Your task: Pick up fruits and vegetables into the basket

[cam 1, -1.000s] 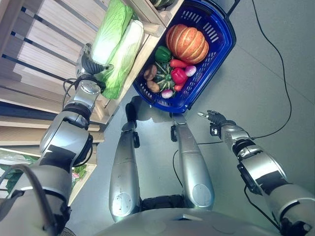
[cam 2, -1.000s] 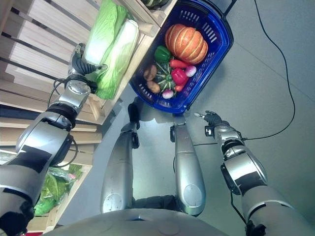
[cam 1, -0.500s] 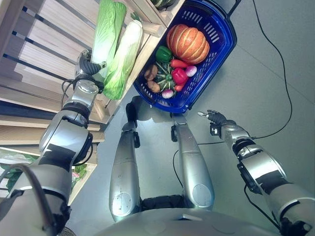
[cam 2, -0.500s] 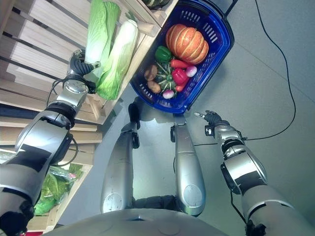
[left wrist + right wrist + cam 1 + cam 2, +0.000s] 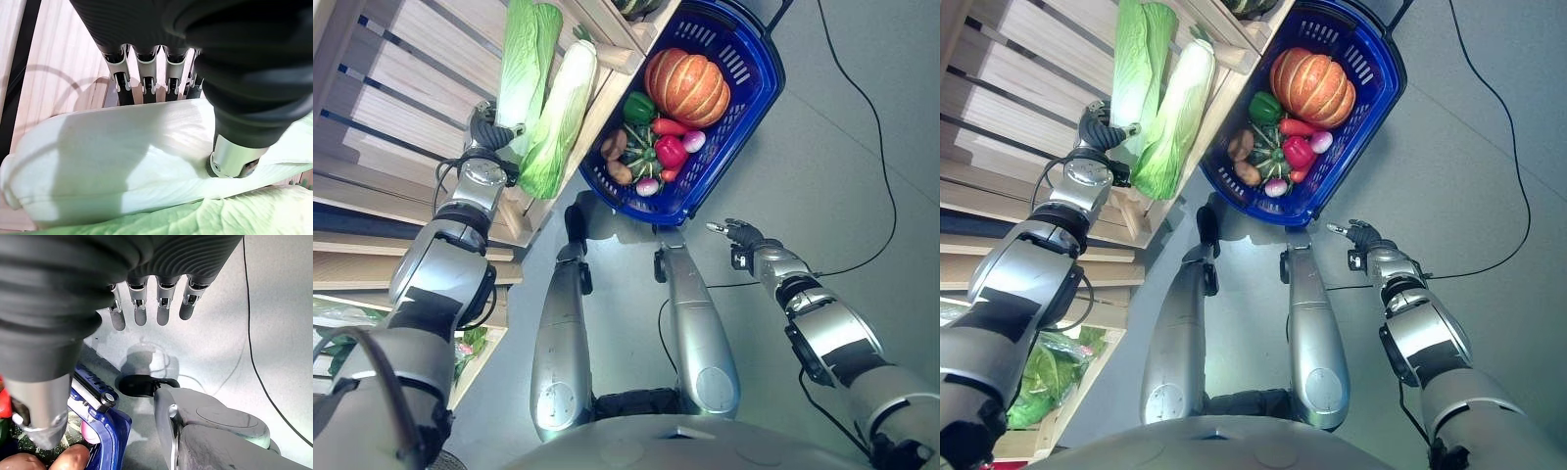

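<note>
Left hand (image 5: 146, 73) gripping a napa cabbage (image 5: 522, 69) on the wooden shelf (image 5: 411, 59) at left, wrist view revealing fingers curling behind its white stalk, right hand (image 5: 146, 303) hanging relaxed near the blue basket (image 5: 744, 88) holding a pumpkin (image 5: 685, 86)

My left arm reaches up and away from me, elbow bent, with the left hand (image 5: 489, 127) at its far end. In its wrist view the fingers (image 5: 146, 85) go down behind something pale while the thumb presses its near side, so it looks like a clasp, though the fingertips are hidden. My right arm stretches forward and low, the right hand (image 5: 736, 233) held free, its fingers (image 5: 167, 311) hanging straight and relaxed.
</note>
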### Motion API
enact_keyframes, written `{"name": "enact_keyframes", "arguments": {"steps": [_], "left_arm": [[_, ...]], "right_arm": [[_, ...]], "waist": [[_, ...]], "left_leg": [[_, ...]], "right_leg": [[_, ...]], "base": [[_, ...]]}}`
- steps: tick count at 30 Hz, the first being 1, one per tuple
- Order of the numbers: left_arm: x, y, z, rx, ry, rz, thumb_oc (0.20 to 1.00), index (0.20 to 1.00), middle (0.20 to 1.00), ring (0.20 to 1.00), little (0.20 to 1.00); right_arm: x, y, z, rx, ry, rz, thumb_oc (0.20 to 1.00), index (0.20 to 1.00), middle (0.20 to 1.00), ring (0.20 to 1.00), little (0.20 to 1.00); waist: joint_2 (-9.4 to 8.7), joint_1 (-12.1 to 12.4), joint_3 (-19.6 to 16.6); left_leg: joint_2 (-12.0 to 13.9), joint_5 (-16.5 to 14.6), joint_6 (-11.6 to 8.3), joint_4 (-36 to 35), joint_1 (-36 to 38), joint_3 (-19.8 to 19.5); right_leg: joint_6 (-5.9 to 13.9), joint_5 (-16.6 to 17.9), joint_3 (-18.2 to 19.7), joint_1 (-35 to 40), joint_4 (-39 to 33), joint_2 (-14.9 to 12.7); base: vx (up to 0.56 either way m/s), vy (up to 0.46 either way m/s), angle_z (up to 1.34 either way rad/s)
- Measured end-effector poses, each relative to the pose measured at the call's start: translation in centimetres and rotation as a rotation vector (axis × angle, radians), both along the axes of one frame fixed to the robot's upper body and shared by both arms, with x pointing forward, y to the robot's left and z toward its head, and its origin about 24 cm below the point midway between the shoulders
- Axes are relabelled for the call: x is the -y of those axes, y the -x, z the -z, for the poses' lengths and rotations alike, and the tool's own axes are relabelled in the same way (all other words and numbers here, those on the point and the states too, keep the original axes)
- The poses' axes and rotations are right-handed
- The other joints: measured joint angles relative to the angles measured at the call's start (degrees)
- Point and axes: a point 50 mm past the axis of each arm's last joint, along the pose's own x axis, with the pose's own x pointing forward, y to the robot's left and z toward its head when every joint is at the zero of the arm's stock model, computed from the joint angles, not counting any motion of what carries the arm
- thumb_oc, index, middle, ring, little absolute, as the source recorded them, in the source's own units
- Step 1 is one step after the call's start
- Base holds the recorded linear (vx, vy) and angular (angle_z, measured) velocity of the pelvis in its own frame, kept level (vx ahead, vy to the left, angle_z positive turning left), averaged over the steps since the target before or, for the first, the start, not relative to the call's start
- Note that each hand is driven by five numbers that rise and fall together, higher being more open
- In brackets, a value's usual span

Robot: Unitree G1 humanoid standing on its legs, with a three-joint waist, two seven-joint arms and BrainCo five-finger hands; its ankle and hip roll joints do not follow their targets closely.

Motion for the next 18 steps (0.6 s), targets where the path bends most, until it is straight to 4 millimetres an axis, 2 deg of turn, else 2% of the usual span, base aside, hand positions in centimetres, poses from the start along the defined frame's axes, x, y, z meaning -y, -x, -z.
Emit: {"name": "enact_keyframes", "arguments": {"steps": [9, 10, 11, 12, 13, 18], "left_arm": [[-0.07, 0.02, 0.05, 0.001, 0.023, 0.006, 0.2, 0.2, 0.2, 0.2, 0.2], [-0.08, 0.03, 0.05, 0.001, 0.023, 0.006, 0.347, 0.347, 0.347, 0.347, 0.347], [-0.07, 0.03, 0.05, 0.001, 0.023, 0.006, 0.548, 0.548, 0.548, 0.548, 0.548], [-0.07, 0.03, 0.05, 0.001, 0.022, 0.006, 0.859, 0.859, 0.859, 0.859, 0.859], [-0.08, 0.03, 0.04, 0.001, 0.021, 0.005, 1.0, 1.0, 1.0, 1.0, 1.0], [-0.11, 0.08, 0.3, -0.017, 0.0, -0.008, 1.0, 1.0, 1.0, 1.0, 1.0]], "right_arm": [[-0.04, -0.01, 0.0, -0.001, -0.005, -0.006, 1.0, 1.0, 1.0, 1.0, 1.0], [-0.04, -0.01, 0.0, -0.001, -0.005, -0.006, 1.0, 1.0, 1.0, 1.0, 1.0], [-0.04, -0.01, 0.0, -0.001, -0.005, -0.006, 1.0, 1.0, 1.0, 1.0, 1.0], [-0.04, -0.02, -0.02, -0.001, -0.006, -0.006, 1.0, 1.0, 1.0, 1.0, 1.0], [-0.05, -0.03, -0.03, 0.0, -0.006, -0.007, 1.0, 1.0, 1.0, 1.0, 1.0], [-0.08, -0.17, -0.19, 0.003, -0.006, -0.009, 1.0, 1.0, 1.0, 1.0, 1.0]], "waist": [[0.0, 0.01, 0.0], [0.0, 0.01, 0.0], [0.0, 0.02, 0.0], [0.0, 0.01, 0.0], [0.0, 0.03, 0.0], [0.0, -0.03, 0.0]], "left_leg": [[0.0, -0.04, -0.01, 0.0, 0.03, 0.06], [0.0, -0.05, -0.02, 0.0, 0.03, 0.07], [0.0, -0.05, -0.01, -0.01, 0.03, 0.08], [0.0, -0.05, -0.02, -0.01, 0.03, 0.11], [0.01, -0.06, -0.02, -0.03, 0.03, 0.11], [0.04, -0.15, -0.03, -0.07, -0.05, 0.23]], "right_leg": [[0.0, 0.0, 0.03, 0.0, -0.02, 0.01], [0.0, 0.0, 0.04, 0.0, -0.02, 0.01], [0.0, 0.0, 0.05, -0.01, -0.03, 0.0], [0.0, 0.0, 0.06, -0.01, -0.04, 0.01], [0.0, 0.0, 0.06, -0.01, -0.05, 0.01], [0.01, -0.01, 0.14, -0.17, -0.11, 0.04]], "base": [[0.0, 0.0, 0.0], [0.0, 0.0, 0.0], [0.0, 0.0, 0.0], [0.0, 0.0, 0.0], [0.0, 0.0, 0.0], [0.0, 0.0, 0.0]]}}
